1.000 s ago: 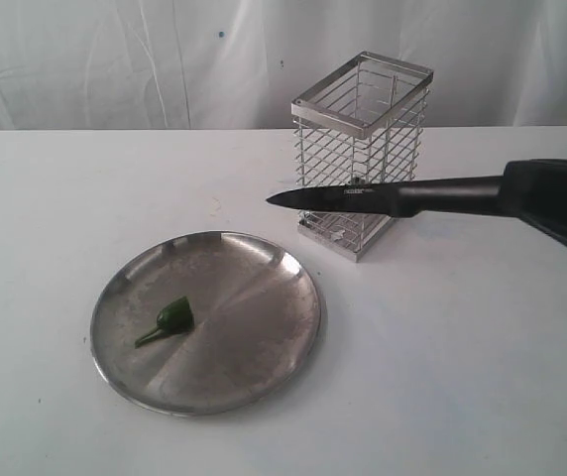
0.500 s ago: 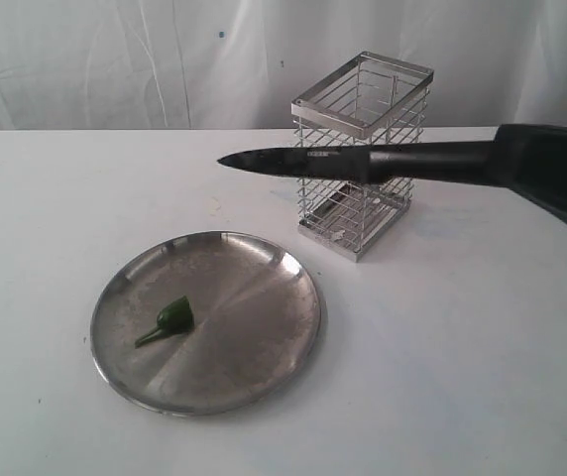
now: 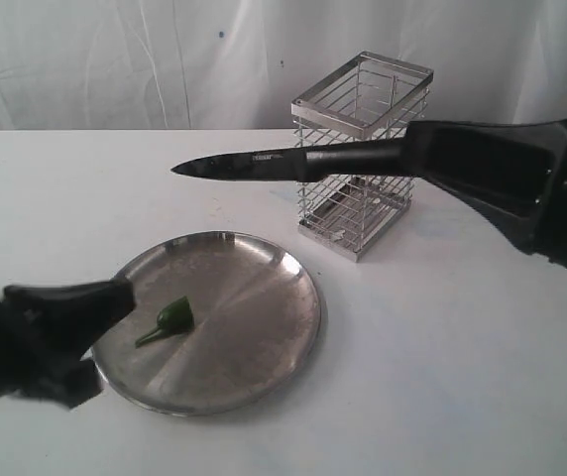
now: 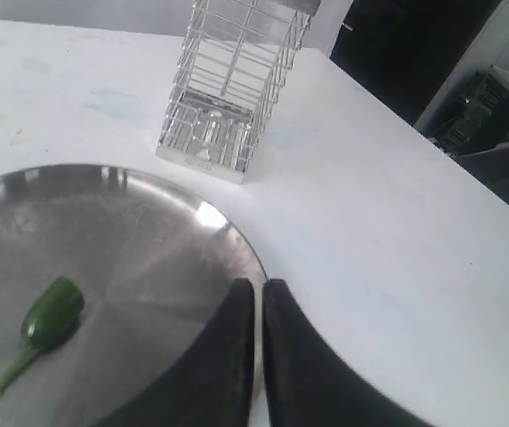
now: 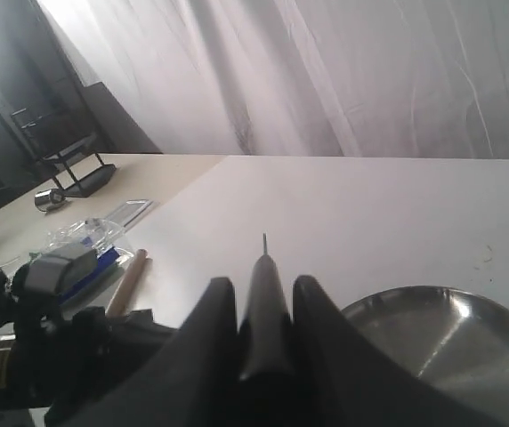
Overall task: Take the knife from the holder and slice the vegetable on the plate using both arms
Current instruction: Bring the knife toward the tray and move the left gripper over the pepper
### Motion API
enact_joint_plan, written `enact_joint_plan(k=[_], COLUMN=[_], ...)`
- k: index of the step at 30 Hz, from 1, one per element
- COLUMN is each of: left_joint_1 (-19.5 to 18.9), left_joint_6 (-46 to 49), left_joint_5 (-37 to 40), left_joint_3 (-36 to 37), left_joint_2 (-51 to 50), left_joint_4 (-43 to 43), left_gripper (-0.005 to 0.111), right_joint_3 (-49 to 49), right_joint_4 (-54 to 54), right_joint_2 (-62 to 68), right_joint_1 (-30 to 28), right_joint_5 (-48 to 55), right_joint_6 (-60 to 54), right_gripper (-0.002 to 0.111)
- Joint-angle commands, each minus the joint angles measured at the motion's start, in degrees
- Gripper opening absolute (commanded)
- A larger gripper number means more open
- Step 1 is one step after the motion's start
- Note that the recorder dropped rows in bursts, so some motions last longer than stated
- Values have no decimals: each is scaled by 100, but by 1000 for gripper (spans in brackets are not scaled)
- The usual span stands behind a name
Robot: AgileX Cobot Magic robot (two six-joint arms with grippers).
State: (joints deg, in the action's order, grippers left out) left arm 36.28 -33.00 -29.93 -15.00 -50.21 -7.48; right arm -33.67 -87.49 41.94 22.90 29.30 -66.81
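Though aloft, right gripper (image 3: 417, 157) around knife (image 3: 244, 164)

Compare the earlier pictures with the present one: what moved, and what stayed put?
The right tool, gripping the knife, carried it up and leftward in the exterior view, so the blade now reaches further past the holder. The left tool entered at the lower left, at the rim of the plate. The vegetable, plate and holder stayed put.

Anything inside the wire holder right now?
The holder looks empty: only its wire base shows through the cage. The knife, held in the right gripper, crosses in front and covers a strip of it.
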Motion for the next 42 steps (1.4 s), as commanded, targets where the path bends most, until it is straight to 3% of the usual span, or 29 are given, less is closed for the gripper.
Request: enact_joint_plan(k=[1,12,18,26,36,42], left_joint_1=[40,40,40,40,40,40], left_joint_6=[197,198,341,341,160,-468], left_joint_5=[-452,-764,-763,-711,-641,-641], left_joint_3=[-893,-2272,-2309,-2309,-2309,-2309], left_joint_2=[-1388,-2917,-2954,-2954,-2954,-2954], left_joint_4=[-100,-261,-261,-269,-382,-1149], left_gripper=[18,19,19,19,19,19], right_joint_3=[-59,-190,-190,-190,-190,-190], right_joint_4=[-461,-565,-334,1269,1242,1043], right_joint_2=[312,1114,1413,1933,2300,2300], right_joint_1=[3,3,3,3,3,3], right_joint_5=[-181,-59,259,388,536,518], right_joint_6=[-642,-1145,-1145,-185,-185,-230], right_gripper=[0,0,0,0,0,0])
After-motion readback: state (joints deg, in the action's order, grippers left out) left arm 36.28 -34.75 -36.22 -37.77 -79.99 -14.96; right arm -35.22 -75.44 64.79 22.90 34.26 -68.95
